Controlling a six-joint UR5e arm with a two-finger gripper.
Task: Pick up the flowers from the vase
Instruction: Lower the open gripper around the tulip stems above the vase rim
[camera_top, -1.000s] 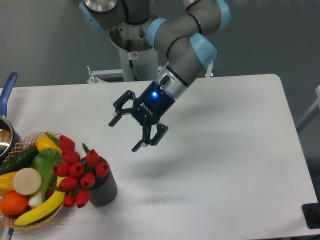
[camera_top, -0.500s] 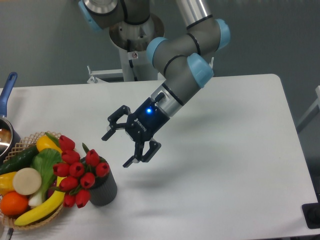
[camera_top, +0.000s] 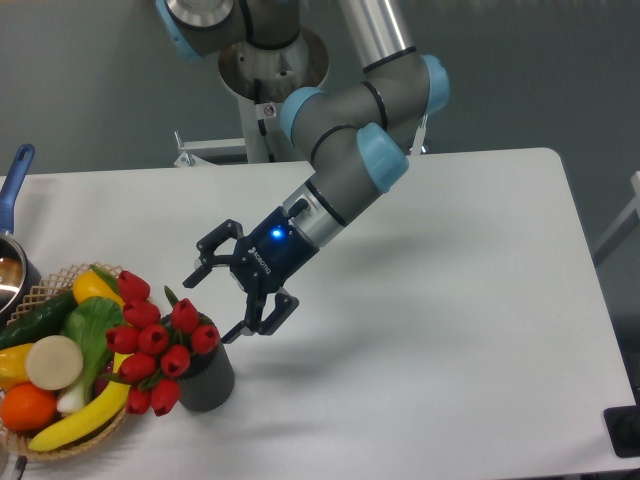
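The flowers (camera_top: 155, 345), a bunch of red closed tulip buds with green leaves, stand in the vase (camera_top: 208, 381), a short dark grey ribbed cup near the table's front left. The buds lean left over the basket's edge. My gripper (camera_top: 214, 304) is open, its two fingers spread wide, and it hangs just up and right of the bunch. The lower finger (camera_top: 262, 315) is close to the rightmost buds. Nothing is between the fingers.
A woven basket (camera_top: 48, 290) with a banana, cucumber, orange and other fruit and vegetables sits at the left edge, touching the flowers. A pot with a blue handle (camera_top: 14, 180) is at the far left. The white table (camera_top: 450, 320) stretches right.
The gripper has moved down and left towards the flowers over both steps, staying open. The flowers and the vase have not moved.
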